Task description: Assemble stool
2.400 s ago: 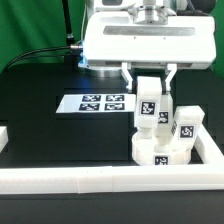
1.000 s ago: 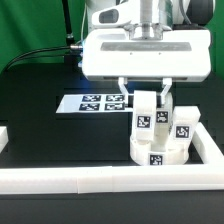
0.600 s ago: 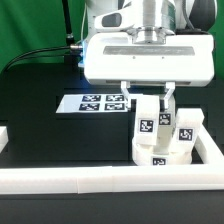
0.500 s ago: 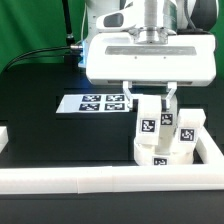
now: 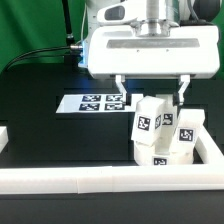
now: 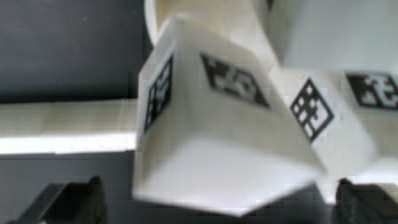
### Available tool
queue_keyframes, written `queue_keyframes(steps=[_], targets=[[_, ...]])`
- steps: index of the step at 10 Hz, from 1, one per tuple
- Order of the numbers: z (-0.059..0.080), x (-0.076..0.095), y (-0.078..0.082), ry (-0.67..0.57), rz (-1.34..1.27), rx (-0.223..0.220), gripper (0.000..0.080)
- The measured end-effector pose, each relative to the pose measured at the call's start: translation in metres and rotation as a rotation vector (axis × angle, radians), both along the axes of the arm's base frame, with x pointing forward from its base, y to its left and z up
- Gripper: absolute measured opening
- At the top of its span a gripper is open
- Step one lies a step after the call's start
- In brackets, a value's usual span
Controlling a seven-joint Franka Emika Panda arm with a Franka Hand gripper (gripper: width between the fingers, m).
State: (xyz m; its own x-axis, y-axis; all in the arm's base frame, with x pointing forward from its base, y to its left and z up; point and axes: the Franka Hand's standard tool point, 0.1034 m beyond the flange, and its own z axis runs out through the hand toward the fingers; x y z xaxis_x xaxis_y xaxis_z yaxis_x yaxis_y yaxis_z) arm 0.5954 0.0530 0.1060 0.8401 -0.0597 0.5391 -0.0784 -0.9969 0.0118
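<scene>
The marker board (image 5: 95, 102) lies flat on the black table (image 5: 40, 115).

No readable text, brand or number is present. The only markings are black-and-white square tags (image 5: 145, 123), found on the marker board (image 5: 98, 103), the stool legs (image 5: 150, 108) and the seat (image 5: 145, 152) rim.
</scene>
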Motion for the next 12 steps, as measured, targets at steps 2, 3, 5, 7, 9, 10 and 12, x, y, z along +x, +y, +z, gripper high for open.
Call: queue_keyframes(steps=[2, 3, 5, 7, 9, 10, 12], targets=[[0.013, 0.004, -0.002, 0.031, 0.023, 0.005, 0.0649], [0.022, 0.012, -0.002, 0.053, 0.054, 0.001, 0.0649], [0.020, 0.013, -0.002, 0.048, 0.050, -0.001, 0.0649], [0.019, 0.012, -0.002, 0.074, 0.039, 0.015, 0.0649], [0.010, -0.002, -0.005, 0.227, -0.110, 0.130, 0.0649], [0.013, 0.000, -0.008, 0.264, -0.131, 0.150, 0.0649], [0.010, -0.004, -0.010, 0.360, -0.136, 0.171, 0.0649]])
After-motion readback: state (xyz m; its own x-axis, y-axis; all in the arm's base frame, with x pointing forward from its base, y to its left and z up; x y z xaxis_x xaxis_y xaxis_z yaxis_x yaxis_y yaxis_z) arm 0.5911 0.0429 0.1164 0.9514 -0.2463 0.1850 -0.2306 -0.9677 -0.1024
